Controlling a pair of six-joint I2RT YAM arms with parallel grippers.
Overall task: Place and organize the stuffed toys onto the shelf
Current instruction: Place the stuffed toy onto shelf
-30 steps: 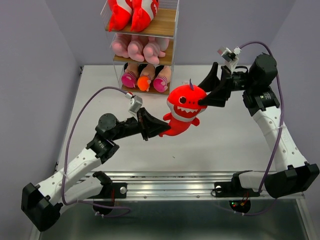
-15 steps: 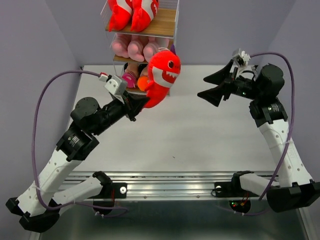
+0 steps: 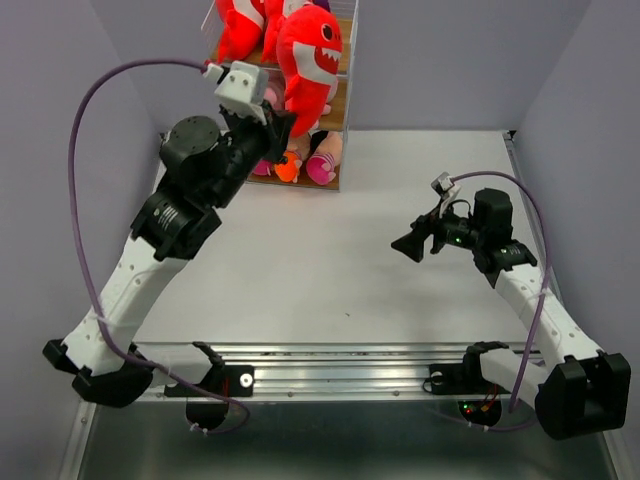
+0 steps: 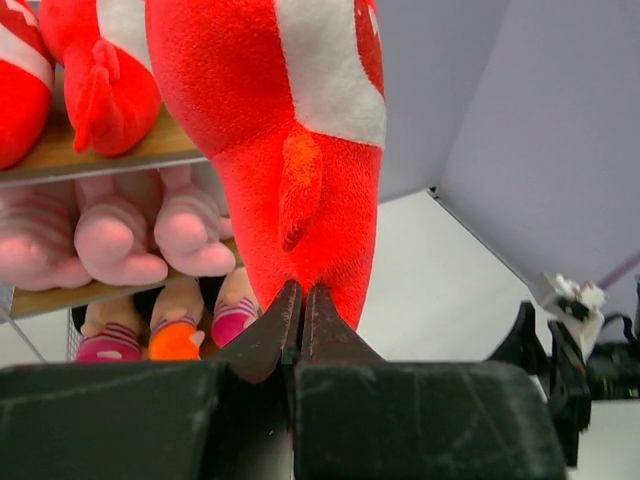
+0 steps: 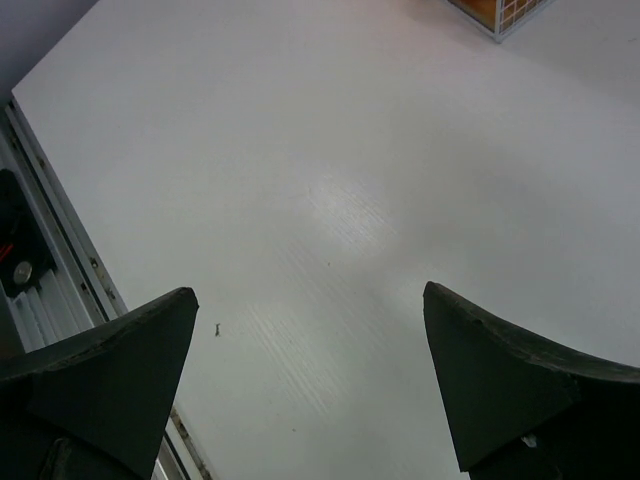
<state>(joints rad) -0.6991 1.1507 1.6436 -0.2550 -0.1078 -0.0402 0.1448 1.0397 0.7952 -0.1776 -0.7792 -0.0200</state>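
L claw [image 4: 302, 292] clamped on tail end of red shark [image 3: 308, 60], held upright by top tier of shelf [image 3: 337, 104] at top centre, beside 2 other sharks [image 3: 240, 25]; R claw [image 3: 412, 245] gaping, empty, above counter [image 3: 330, 270] mid-right.

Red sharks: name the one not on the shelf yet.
The rightmost shark, pinched at its bottom by the left gripper; the other two rest on the shelf.

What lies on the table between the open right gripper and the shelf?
Nothing: in the top view only bare table separates the right gripper from the shelf.
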